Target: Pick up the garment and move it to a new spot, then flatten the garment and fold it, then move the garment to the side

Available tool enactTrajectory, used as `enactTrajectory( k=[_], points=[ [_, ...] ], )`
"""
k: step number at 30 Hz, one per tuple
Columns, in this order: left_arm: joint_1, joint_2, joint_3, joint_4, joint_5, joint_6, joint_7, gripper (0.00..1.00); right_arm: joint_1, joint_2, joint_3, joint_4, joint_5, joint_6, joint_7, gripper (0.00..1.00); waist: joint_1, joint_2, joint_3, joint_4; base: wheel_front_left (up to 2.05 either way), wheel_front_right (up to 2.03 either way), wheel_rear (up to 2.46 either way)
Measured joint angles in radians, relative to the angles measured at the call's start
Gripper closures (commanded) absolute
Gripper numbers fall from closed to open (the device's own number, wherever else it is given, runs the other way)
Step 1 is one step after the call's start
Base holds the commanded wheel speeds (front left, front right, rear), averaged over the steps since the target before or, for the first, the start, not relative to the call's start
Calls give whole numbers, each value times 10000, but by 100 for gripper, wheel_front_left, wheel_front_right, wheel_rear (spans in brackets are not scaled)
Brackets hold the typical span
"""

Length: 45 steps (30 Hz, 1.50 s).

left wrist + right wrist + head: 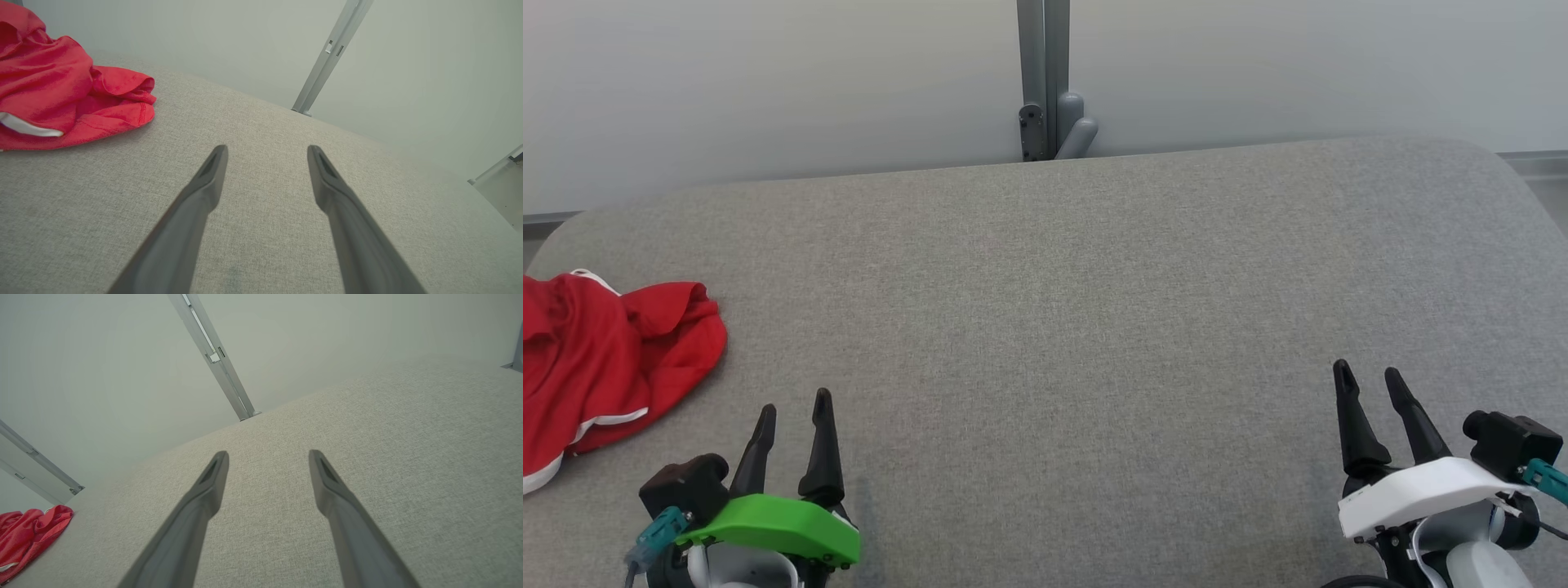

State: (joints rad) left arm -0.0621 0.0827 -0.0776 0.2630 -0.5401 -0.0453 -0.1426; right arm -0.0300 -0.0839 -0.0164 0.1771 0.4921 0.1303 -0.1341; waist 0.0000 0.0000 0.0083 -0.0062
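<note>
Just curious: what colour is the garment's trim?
White trim on the red garment, clearest in the left wrist view.

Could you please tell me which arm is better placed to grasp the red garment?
Left, likely. The open left tool sits beside the crumpled red fabric garment with white trim; the open right tool is far across the grey upholstered surface.

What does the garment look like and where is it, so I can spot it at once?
Start from the wide grey fabric-covered surface in front of the robot and go to its left edge. There, ahead and left of the left gripper, lies the garment, a crumpled heap. It is bright red with white trim, against plain grey cloth all round.
</note>
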Motion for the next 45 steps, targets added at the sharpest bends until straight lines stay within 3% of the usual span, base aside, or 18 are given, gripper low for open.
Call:
enactTrajectory(
  k=[28,45],
  points=[
    [97,132,-326,29,2813,194,-658,0,149,-194,-203,-286,-2809,2,-706,0,0,0,-20,5,0,0,0],
    [116,31,-96,366,3628,104,-965,0,244,-221,-556,-297,-4010,2,-1039,0,0,0,-15,13,0,0,0]
  ],
)
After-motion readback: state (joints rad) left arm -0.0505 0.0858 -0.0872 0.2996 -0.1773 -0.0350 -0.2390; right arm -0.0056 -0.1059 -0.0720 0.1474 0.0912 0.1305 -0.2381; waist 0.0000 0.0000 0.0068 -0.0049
